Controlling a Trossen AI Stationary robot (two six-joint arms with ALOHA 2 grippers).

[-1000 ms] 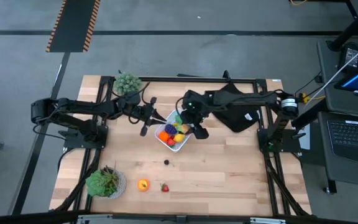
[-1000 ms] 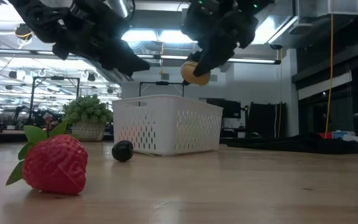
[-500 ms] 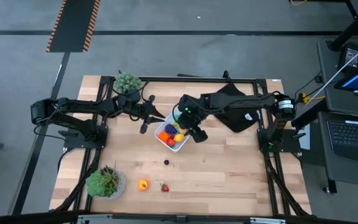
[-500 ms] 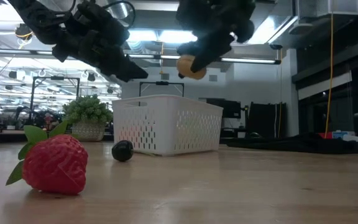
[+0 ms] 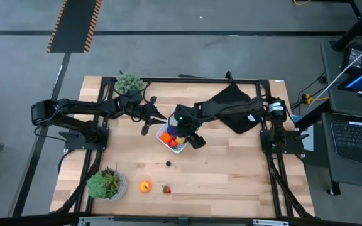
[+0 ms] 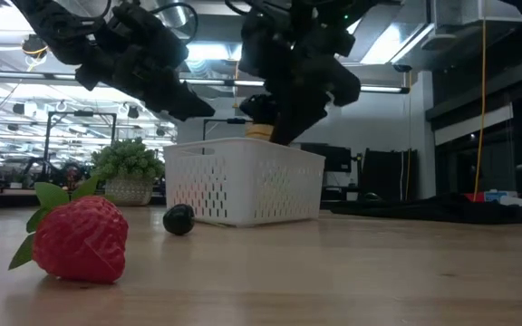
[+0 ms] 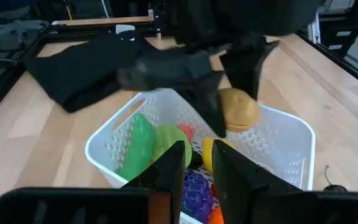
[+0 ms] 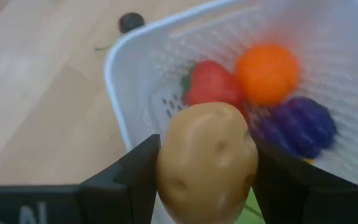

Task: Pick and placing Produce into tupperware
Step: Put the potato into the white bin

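The right end effector (image 8: 207, 180) grips a tan potato (image 8: 207, 163) between its fingers, right over the white tub (image 5: 172, 144) in the middle of the tabletop (image 5: 231, 169). The tub holds an orange (image 8: 266, 73), a red piece (image 8: 211, 84) and purple grapes (image 8: 298, 126). The left end effector (image 7: 197, 163) waits just left of the tub — fingers nearly together, holding nothing. A strawberry (image 6: 78, 239) and a dark berry (image 6: 178, 220) lie on the near tabletop.

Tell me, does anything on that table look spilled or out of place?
Nothing spilled. An orange fruit, a strawberry and a small dark fruit lie loose outside the white basket; the right gripper holds a potato above it.
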